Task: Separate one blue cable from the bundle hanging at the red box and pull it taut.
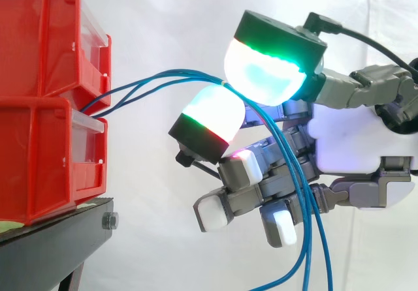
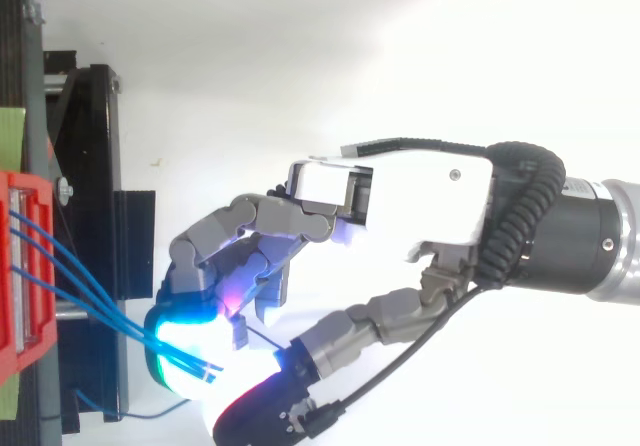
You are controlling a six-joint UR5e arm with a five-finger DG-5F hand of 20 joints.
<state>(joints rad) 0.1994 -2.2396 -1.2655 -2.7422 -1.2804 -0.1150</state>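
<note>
fingers with rounded pads pinch thin blue cables near glossy red bins.

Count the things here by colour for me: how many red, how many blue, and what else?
Red bins: 2
Blue cables: 3, as far as I can separate them
Black stand: 1
Hand: 1
Total: 7

Thin blue cables emerge between two stacked red boxes at 9 o'clock, arch together toward centre, then droop slack toward 5 o'clock.
</note>
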